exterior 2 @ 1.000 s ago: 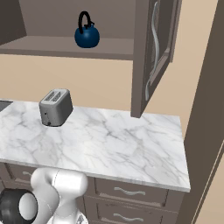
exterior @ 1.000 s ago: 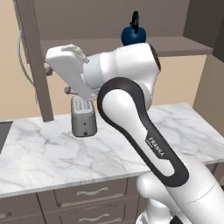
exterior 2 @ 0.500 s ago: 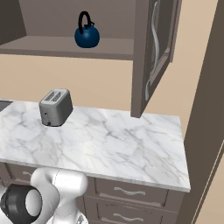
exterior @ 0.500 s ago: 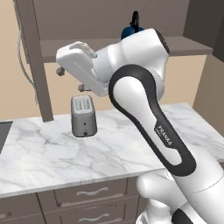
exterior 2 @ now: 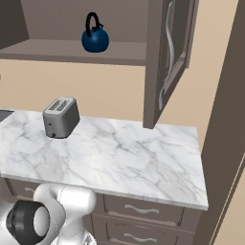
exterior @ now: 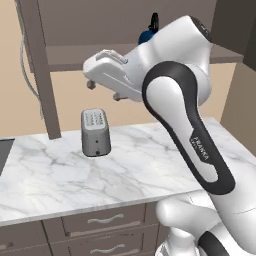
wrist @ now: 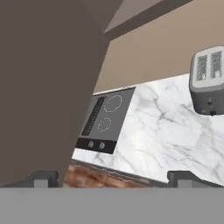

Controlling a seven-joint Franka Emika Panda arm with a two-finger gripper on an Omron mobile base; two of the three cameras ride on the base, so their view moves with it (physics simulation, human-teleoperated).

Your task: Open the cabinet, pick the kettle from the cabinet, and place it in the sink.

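1. Left base view: the kettle (exterior: 148, 35) is sitting on the open cabinet (exterior: 65, 55) shelf, behind and above the hand.
2. Right base view: the kettle (exterior 2: 95, 38) is standing upright (handle topmost).
3. Hand view: the gripper (wrist: 112, 177) is facing the toaster (wrist: 209, 81), away from the kettle; its fingertips (wrist: 183, 177) are standing spread, pinching nothing.

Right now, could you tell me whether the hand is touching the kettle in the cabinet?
Apart. In the hand view the hand faces the counter with nothing between its fingertips; the right base view shows the kettle alone on the cabinet shelf.

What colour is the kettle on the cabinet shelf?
Dark blue with a black handle; the kettle shows best in the right base view.
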